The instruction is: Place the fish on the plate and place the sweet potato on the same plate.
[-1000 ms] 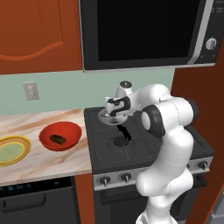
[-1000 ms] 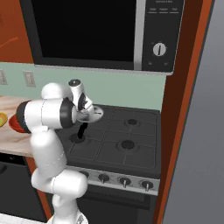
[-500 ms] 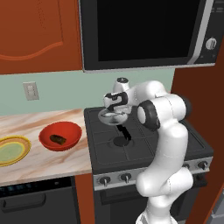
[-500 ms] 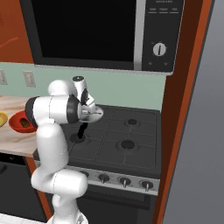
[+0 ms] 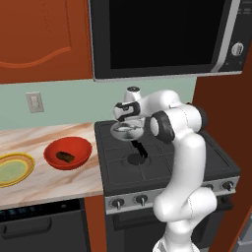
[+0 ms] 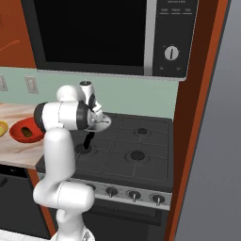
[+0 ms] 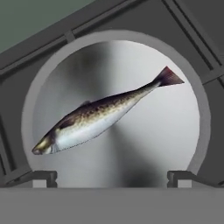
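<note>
The fish (image 7: 98, 116), slim and silver-grey with a reddish tail, lies in a round silver pan (image 7: 183, 131) on the stove's rear left burner. My gripper (image 7: 111, 177) hangs straight above it, open, with a fingertip on each side and nothing between them. From the base, the gripper (image 5: 126, 122) hovers just over the pan (image 5: 127, 131). The sweet potato (image 5: 65, 156), a dark brown lump, rests in a red bowl (image 5: 83, 147) on the counter. The plate (image 5: 22, 160), yellow-rimmed with a pale green centre, lies left of the bowl. In the right base view are the gripper (image 6: 96, 117), the pan (image 6: 102, 124) and the bowl (image 6: 19, 134).
The pan's dark handle (image 5: 140, 150) points toward the stove's front. A black stove (image 5: 162, 167) with front knobs sits right of the marble counter (image 5: 49, 184). A microwave (image 5: 162, 34) hangs overhead, and a red cabinet wall (image 6: 197, 117) closes the right side.
My hand has edged a little to the left above the pan. The jaws have stayed open, and the fish, bowl and plate have not moved.
</note>
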You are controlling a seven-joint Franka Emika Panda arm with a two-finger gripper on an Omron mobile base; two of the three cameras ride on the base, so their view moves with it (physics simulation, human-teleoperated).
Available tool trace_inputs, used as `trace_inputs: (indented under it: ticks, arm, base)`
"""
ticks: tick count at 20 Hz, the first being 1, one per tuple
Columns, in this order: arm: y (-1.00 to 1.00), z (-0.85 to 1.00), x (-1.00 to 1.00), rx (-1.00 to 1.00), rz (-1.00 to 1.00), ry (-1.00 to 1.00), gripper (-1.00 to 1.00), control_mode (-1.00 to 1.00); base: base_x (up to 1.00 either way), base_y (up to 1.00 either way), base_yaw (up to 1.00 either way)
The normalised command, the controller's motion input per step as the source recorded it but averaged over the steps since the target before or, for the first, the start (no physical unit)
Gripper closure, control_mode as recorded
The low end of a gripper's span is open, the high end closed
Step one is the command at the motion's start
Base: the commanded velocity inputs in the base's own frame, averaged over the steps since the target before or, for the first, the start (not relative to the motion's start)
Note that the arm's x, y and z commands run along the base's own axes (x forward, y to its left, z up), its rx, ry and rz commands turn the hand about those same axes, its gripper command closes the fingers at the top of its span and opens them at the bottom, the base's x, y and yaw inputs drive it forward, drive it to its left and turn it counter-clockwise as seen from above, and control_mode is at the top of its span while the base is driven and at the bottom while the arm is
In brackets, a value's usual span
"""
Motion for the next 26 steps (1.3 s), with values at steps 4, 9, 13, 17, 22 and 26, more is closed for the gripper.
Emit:
trace_inputs:
  ticks: [4,9,13,17,22,26]
  arm:
    - [0.05,-0.26,0.04,0.0,0.0,0.05,-1.0,-1.0]
    - [0.0,-0.19,0.12,0.0,0.0,0.0,-1.0,-1.0]
    - [0.0,-0.07,0.18,0.0,0.0,0.0,-1.0,-1.0]
    - [0.0,-0.04,0.22,0.0,0.0,0.0,-1.0,-1.0]
    - [0.0,-0.03,0.21,0.0,0.0,0.0,-1.0,-1.0]
    - [0.0,-0.08,0.13,0.0,0.0,0.0,-1.0,-1.0]
  base:
    - [0.0,0.0,0.0]
    - [0.0,0.0,0.0]
    - [0.0,0.0,0.0]
    - [0.0,0.0,0.0]
    - [0.0,0.0,0.0]
    - [0.0,0.0,0.0]
